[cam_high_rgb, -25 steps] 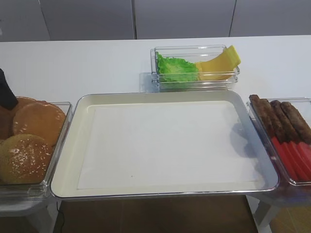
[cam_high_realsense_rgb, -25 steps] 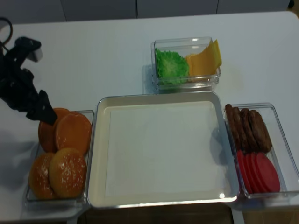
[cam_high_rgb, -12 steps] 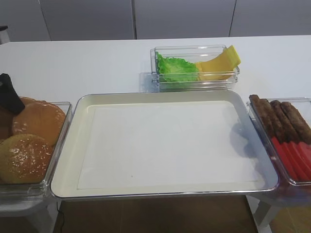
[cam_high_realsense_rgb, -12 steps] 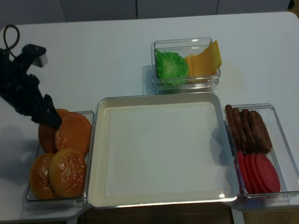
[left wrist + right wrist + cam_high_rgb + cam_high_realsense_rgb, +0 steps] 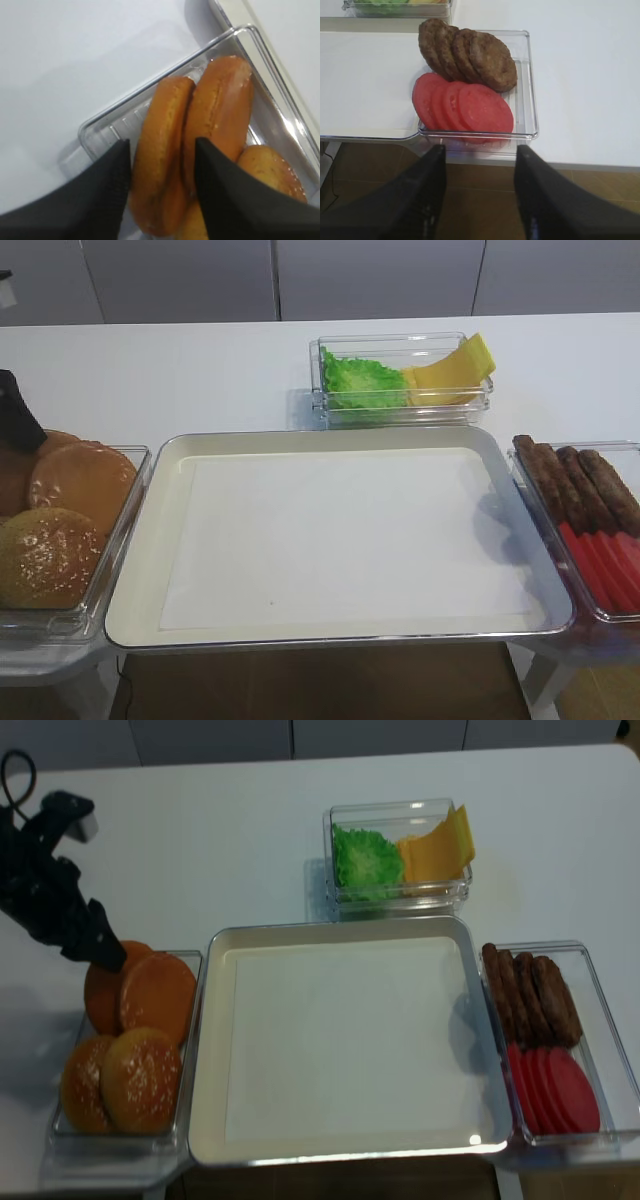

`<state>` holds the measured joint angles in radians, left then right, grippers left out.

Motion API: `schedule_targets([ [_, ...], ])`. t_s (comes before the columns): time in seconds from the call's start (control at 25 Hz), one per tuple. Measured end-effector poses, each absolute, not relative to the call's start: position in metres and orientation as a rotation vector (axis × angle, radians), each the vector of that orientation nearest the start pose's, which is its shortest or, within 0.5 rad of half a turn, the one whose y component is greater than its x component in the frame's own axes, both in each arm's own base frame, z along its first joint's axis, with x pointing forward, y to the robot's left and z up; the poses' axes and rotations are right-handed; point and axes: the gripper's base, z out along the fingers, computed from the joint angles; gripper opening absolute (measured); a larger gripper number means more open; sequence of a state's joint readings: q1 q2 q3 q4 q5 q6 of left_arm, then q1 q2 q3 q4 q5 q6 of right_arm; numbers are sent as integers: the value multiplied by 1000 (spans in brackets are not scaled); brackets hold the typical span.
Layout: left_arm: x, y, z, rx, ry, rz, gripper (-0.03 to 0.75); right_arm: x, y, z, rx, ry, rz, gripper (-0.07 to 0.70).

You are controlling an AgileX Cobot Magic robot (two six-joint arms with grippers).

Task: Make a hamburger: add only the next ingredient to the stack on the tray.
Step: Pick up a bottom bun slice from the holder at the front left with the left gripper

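The left gripper [image 5: 161,172] has its two dark fingers on either side of the flat bun half [image 5: 161,162] standing on edge at the far end of the clear bun bin [image 5: 190,982]; whether they press it I cannot tell. Beside it leans a second plain bun [image 5: 220,117], with sesame buns [image 5: 140,1078] nearer. The tray [image 5: 340,935] lies just right, bare paper liner [image 5: 345,1040] inside. The right gripper [image 5: 479,192] hangs open near the tomato slices [image 5: 465,107] and patties [image 5: 467,55].
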<state>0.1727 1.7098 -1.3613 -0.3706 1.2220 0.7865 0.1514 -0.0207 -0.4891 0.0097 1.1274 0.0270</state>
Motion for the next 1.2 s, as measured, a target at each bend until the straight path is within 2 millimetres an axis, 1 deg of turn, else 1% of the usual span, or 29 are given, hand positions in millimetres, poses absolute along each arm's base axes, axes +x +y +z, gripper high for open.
schedule_targets([
  [0.12, 335, 27, 269, 715, 2783, -396, 386, -10, -1, 269, -132, 2099, 119, 355],
  [0.2, 336, 27, 270, 715, 2781, -394, 412, -10, -1, 269, -132, 2099, 119, 355],
  [0.28, 336, 27, 270, 715, 2781, -394, 421, -10, -1, 269, -132, 2099, 119, 355],
  [0.52, 336, 28, 268, 715, 2788, -393, 414, -10, -1, 269, -132, 2099, 119, 355],
  [0.6, 338, 28, 264, 706, 2803, -397, 398, -10, -1, 269, -132, 2099, 119, 355],
  [0.72, 339, 29, 262, 702, 2813, -398, 349, -10, -1, 269, -132, 2099, 119, 355],
  [1.08, 339, 29, 262, 699, 2815, -397, 176, -10, -1, 269, -132, 2099, 119, 355],
  [1.2, 338, 28, 262, 696, 2813, -409, 142, -10, -1, 269, -132, 2099, 119, 355],
])
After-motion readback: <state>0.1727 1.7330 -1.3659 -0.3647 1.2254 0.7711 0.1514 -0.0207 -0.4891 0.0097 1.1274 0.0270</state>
